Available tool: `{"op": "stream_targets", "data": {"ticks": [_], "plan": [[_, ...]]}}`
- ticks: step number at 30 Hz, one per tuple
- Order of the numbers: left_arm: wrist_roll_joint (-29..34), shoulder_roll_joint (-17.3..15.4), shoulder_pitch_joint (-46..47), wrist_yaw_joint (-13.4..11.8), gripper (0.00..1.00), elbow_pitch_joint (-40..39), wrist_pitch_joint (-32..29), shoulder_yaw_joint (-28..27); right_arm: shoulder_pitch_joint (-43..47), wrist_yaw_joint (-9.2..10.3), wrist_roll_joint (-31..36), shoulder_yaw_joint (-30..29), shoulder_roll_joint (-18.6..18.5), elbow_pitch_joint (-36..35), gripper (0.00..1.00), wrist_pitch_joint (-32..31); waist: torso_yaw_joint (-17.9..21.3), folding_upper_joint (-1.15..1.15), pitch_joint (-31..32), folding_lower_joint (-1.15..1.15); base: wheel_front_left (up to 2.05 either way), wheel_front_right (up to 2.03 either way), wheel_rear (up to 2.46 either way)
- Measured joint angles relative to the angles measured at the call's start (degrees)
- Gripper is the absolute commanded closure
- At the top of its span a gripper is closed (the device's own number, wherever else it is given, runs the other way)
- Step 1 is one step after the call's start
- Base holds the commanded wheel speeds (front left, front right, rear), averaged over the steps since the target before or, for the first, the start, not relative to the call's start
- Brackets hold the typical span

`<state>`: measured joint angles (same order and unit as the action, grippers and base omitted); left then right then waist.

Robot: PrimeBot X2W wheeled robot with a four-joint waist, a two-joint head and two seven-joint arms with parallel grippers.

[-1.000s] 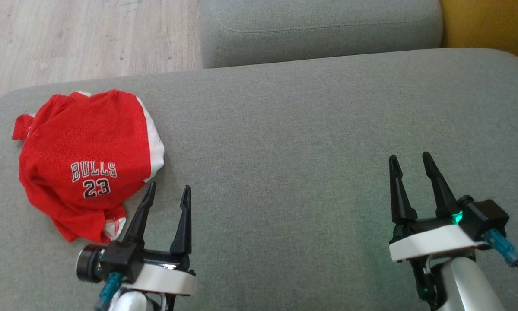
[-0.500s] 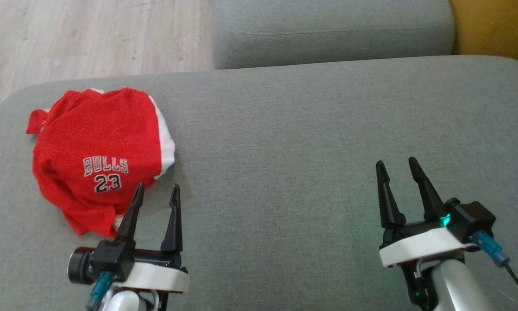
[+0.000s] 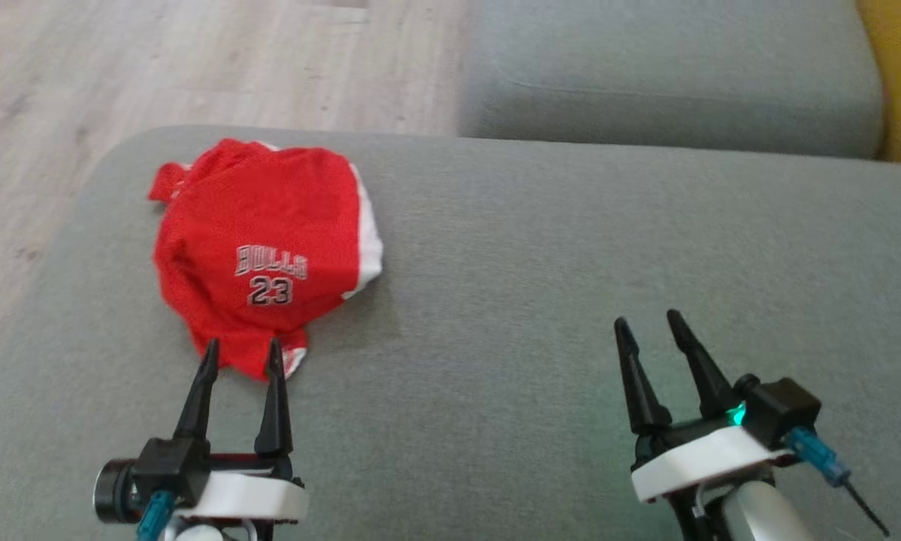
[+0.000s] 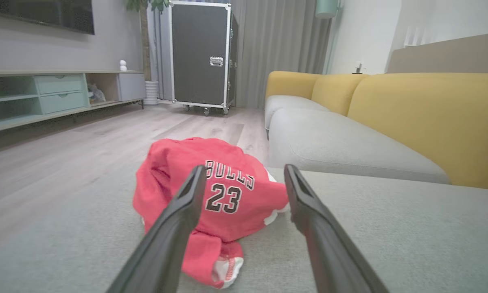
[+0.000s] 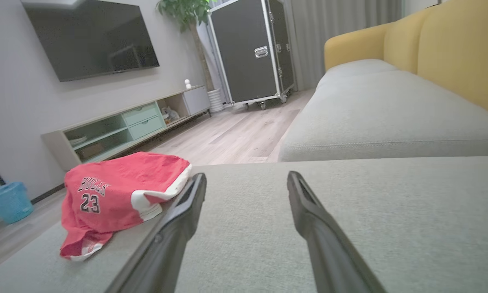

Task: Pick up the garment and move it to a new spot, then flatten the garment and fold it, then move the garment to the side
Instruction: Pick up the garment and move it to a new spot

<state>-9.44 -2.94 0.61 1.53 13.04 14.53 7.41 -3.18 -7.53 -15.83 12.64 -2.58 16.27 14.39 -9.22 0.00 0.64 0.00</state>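
**Left gripper lines up on the Bulls jersey as the head camera turns**

The red Bulls 23 jersey (image 3: 266,255) lies crumpled on the left part of the grey sofa cushion (image 3: 533,300), close to the edge that meets the wooden floor (image 3: 195,68). Its white side panel faces right.

Since a second ago the whole head view has slid to the right. That is the camera turning, and the jersey's folds look the same as before.

The left gripper (image 3: 241,352) has changed its place against the cloth. Earlier its fingers stood just beside the jersey's lower right hem. Now both fingertips overlap that lower hem in the head view, though whether they touch it cannot be told. In the left wrist view the printed number shows between the two fingers. The fingers are spread apart and hold nothing.

The right gripper (image 3: 645,321) hangs well apart to the right over bare cushion. Its fingers are spread and empty, posed as they were before.
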Motion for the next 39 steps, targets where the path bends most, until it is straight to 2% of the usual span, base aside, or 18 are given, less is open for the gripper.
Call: {"op": "stream_targets", "data": {"ticks": [12,20,24,28,32,39], "plan": [[1.5,0.0,-2.0,1.5,0.00,0.2,0.0,-3.9,0.5,0.00,-1.4,3.4,0.0,0.3,0.00,0.0,-7.2,0.00,2.5,0.00,0.00,0.00,0.00],[2.2,0.0,-2.0,2.1,0.00,0.2,0.0,-5.3,1.7,0.00,-1.4,4.1,0.0,0.3,0.00,0.0,-7.9,0.00,2.2,0.00,0.00,0.00,0.00],[3.1,-0.8,-0.6,3.6,0.00,1.4,0.0,-5.1,1.5,0.00,-1.4,4.0,0.0,0.2,0.00,0.0,-7.5,0.00,0.7,0.00,0.00,0.00,0.00],[4.9,-4.9,7.3,5.0,0.00,5.7,-0.3,-2.0,0.7,0.00,-0.8,3.4,0.0,0.1,0.00,0.0,-6.8,0.00,-2.0,0.00,0.00,0.00,0.00],[5.7,-9.5,20.1,5.6,0.00,10.3,-5.1,2.2,-1.7,0.00,0.5,2.4,0.0,-0.2,0.00,0.0,-6.0,0.00,-5.4,0.01,0.00,0.00,0.00],[-2.0,-16.5,37.0,6.1,0.00,19.4,-18.2,15.7,-5.8,0.00,1.9,1.8,-0.1,-0.8,0.00,0.0,-3.6,0.00,-11.6,0.02,0.00,0.00,0.00]]}}
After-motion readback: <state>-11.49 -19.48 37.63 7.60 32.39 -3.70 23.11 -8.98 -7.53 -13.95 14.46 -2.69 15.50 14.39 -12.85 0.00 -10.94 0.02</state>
